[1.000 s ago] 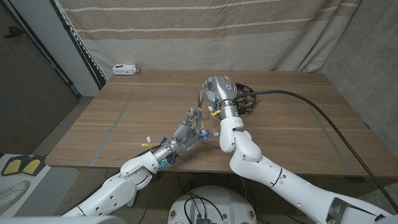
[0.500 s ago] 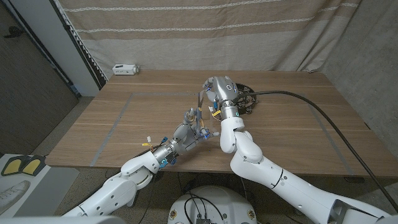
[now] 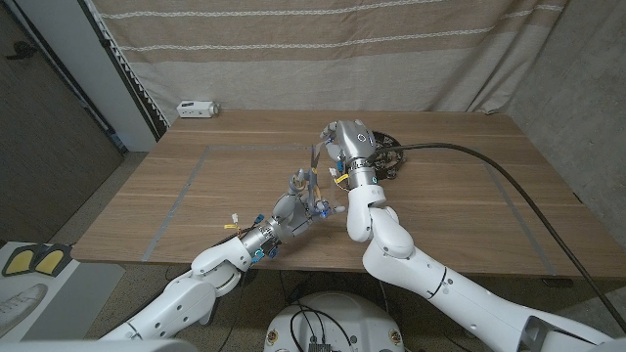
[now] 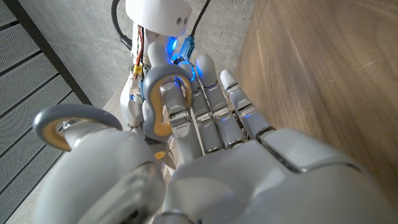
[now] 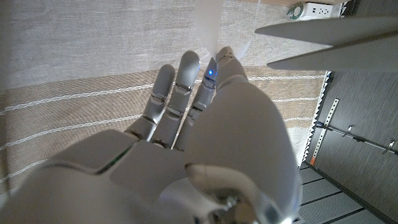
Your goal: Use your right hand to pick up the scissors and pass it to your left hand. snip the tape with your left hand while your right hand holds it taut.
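My left hand [image 3: 290, 207] hovers over the table's front middle and holds the grey-handled scissors [image 3: 306, 179], blades pointing up toward my right hand [image 3: 337, 147]. In the left wrist view its fingers [image 4: 211, 106] pass through the handle loops [image 4: 163, 99]. My right hand is raised just beyond it and pinches a pale translucent strip of tape [image 5: 208, 22] at its fingertips [image 5: 225, 59]. The scissors' blades [image 5: 336, 43] show close beside that strip. A dark open ring [image 3: 388, 158] lies on the table behind my right hand.
A thick black cable [image 3: 489, 166] runs from my right wrist across the table to the right. A small white device [image 3: 198, 108] sits at the table's back left corner. A curtain [image 3: 323, 49] hangs behind the table.
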